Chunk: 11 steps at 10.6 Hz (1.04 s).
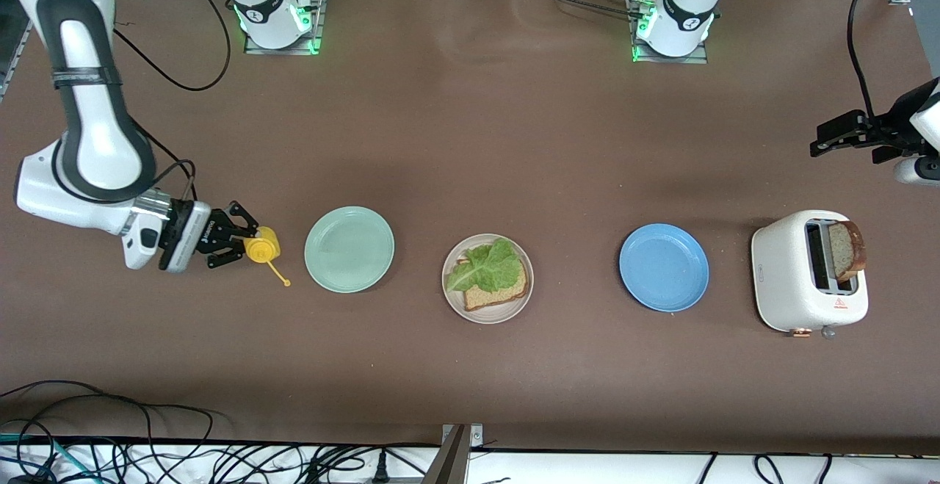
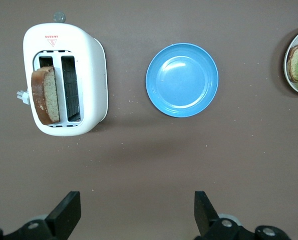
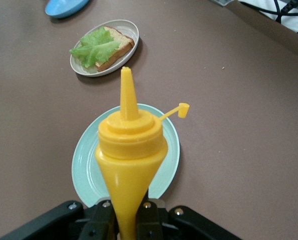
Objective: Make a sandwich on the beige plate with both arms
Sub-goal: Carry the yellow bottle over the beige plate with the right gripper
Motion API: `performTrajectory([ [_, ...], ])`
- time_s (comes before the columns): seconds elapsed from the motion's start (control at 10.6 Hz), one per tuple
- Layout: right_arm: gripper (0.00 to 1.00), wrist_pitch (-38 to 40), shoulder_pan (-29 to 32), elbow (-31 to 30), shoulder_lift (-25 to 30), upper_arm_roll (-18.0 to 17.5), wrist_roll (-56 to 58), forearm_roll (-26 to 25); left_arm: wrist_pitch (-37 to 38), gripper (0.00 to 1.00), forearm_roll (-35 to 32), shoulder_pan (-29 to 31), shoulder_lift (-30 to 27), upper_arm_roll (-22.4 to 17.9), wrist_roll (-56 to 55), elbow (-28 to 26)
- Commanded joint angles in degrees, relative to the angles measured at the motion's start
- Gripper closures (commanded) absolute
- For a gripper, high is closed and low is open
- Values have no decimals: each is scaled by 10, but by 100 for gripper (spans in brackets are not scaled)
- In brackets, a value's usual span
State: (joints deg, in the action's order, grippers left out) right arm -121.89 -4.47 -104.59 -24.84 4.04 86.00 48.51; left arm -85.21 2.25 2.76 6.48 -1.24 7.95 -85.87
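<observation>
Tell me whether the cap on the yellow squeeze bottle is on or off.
Off. The bottle, held in the right gripper, shows a bare pointed nozzle, and its small cap dangles beside it on a thin tether.

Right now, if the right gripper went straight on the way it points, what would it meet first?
Probably the mint-green plate: the right gripper, shut on the yellow squeeze bottle, points at it, though height is unclear.

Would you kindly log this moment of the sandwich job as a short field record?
beige plate: holds one bread slice topped with lettuce
second slice: standing in the toaster
right gripper: shut on the yellow squeeze bottle, beside the mint plate
left gripper: open, waiting above the table near the toaster
blue plate: bare
</observation>
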Motion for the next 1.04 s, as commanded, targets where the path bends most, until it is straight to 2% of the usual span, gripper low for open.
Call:
performTrajectory([
  [0.0,100,-5,-46,51,-11,-8,-147,-78,6,0,-7,4,12,2,6,15],
  [0.28,100,-2,-125,147,-46,-19,-340,-282,6,0,-6,19,16,2,11,15],
  [0.47,100,-2,-133,155,-58,-54,-390,-348,2,0,-6,30,23,1,12,16],
  [0.66,100,2,-169,169,-71,-54,-442,-427,-8,0,-8,41,34,0,12,20],
  [0.94,100,4,-193,170,-85,-57,-471,-478,-27,0,-8,68,53,0,13,32],
])
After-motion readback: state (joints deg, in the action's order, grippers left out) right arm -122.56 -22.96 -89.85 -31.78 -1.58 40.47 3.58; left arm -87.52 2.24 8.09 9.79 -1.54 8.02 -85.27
